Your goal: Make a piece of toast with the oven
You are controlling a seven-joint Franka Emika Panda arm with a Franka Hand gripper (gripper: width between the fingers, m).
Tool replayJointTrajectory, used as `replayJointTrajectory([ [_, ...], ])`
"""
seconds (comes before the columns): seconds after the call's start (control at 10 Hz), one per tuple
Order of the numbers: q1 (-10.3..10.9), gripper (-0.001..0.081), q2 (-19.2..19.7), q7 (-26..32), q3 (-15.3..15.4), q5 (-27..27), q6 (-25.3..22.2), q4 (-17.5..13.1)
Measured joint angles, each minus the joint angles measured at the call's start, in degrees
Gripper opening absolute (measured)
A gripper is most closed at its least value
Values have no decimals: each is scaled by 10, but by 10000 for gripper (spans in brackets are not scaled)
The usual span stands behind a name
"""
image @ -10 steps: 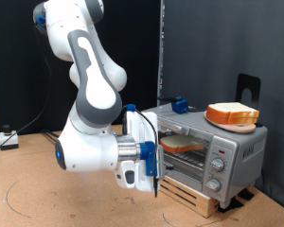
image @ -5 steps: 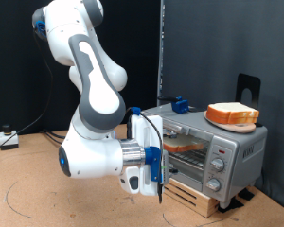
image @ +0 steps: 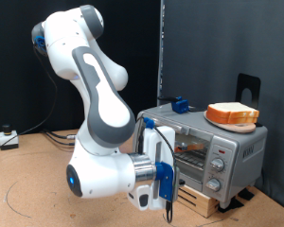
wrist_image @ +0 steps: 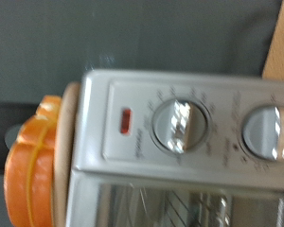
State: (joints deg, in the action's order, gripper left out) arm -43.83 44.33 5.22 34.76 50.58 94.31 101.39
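The silver-grey oven (image: 218, 151) stands on a wooden pallet at the exterior view's right. Something pale tan shows dimly behind its glass front (image: 187, 147); it is the piece of toast. My gripper (image: 165, 189) hangs low just in front of the oven's door, at its left end, fingers pointing level. The wrist view shows no fingers, only the oven's control panel (wrist_image: 180, 123) close up, with two round knobs, a red lamp (wrist_image: 126, 120) and the glass with wire rack (wrist_image: 170, 203).
A round pinkish-tan plate (image: 232, 115) with another bread slice sits on the oven's top; it also shows in the wrist view (wrist_image: 33, 165). A black stand (image: 248, 88) rises behind the oven. Cables lie on the wooden floor at the exterior view's left.
The arm has swung down and towards the exterior view's right, bringing the hand lower and closer to the oven's front. The clear sight of the slice inside is gone.
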Motion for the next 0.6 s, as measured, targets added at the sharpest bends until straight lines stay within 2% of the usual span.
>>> replayJointTrajectory([
  [0.3, 3, 809, 26, 10, -12, -43, -37, -10],
  [0.6, 4, 809, 32, 112, -14, -53, 0, 3],
])
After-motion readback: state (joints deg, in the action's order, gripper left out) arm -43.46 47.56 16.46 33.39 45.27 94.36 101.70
